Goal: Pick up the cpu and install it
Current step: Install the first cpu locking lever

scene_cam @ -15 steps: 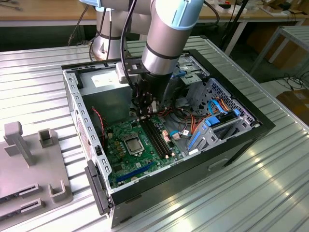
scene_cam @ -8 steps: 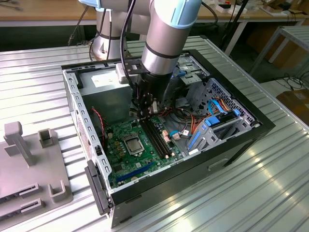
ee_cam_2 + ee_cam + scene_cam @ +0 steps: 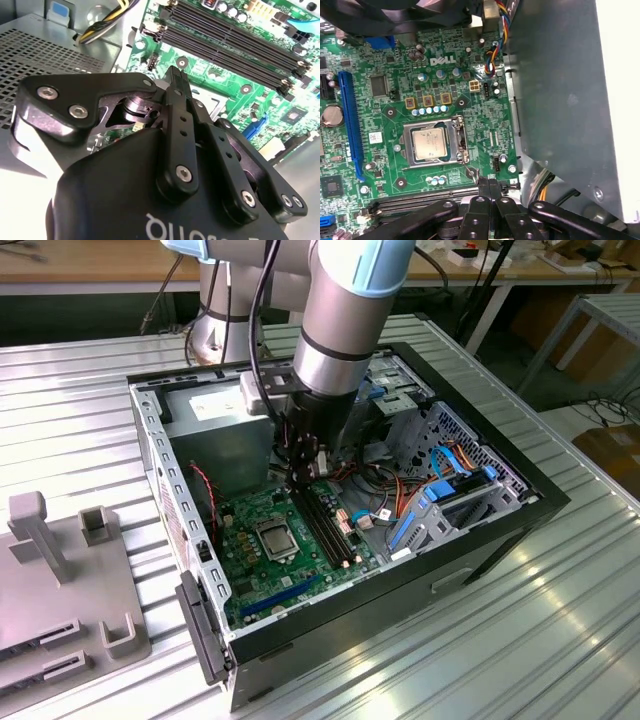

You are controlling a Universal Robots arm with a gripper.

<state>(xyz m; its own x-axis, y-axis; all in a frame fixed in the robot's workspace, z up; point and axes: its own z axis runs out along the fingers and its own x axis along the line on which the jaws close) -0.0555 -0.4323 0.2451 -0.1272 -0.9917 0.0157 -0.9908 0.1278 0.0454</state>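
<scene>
Now the end effector [image 3: 489, 184] hangs empty, fingers pressed together, just beside the socketed cpu [image 3: 432, 143] on the motherboard [image 3: 380, 125].

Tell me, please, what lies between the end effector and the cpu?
In the first wrist view, the socket's metal frame and bare green board separate the end effector from the cpu.

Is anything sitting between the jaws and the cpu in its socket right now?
Nothing visible. The cpu lies seated in the socket with bare green motherboard between it and the gripper, whose jaws are closed and empty, beside the memory slots.
</scene>
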